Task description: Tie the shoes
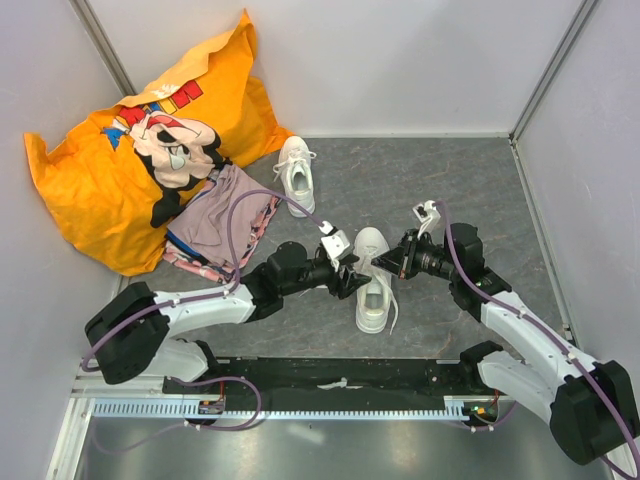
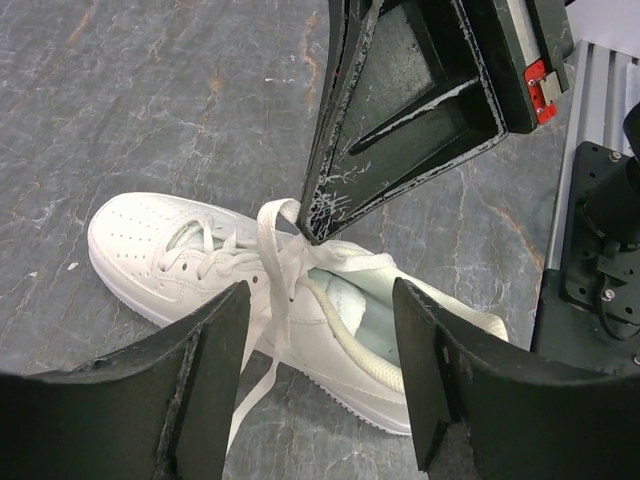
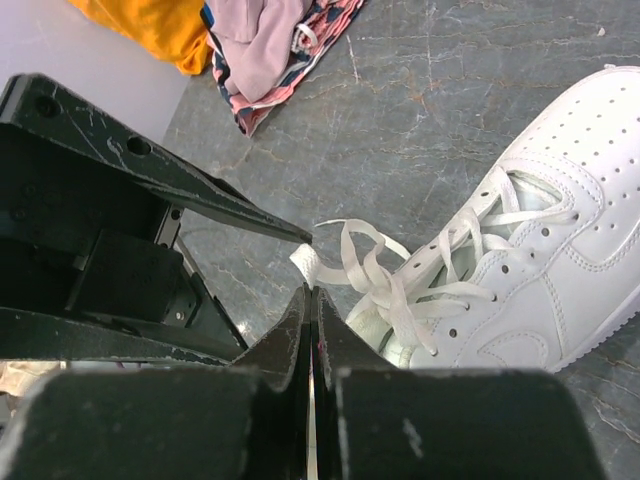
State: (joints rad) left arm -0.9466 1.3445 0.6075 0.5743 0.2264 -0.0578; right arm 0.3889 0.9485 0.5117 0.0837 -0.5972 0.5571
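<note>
Top external view: two robot arms meet over the nearer shoe [image 1: 372,285] of a white pair, which lies at the middle of the grey table [image 1: 480,200], toe pointing away from the arm bases. The second shoe [image 1: 296,172] sits well apart, farther back, beside an orange cushion [image 1: 100,190] and a folded pinkish garment [image 1: 215,225].

The left gripper [image 1: 350,275] stands wide open with nothing in its grasp; seen from its wrist, its two fingers straddle a hanging lace [image 2: 275,225] above the shoe's tongue. The right gripper [image 3: 310,295] is fully closed, tip held above the shoe, and appears to pinch a raised loop of that lace (the contact point is small and partly hidden, so the hold is probable, not certain).

By the look of it, the job is in its early part. The nearer shoe's laces are threaded through the eyelets but lie slack and tangled, with no finished bow visible. The far shoe's lace ends trail loose on the table, so both shoes seem to remain untied.
</note>
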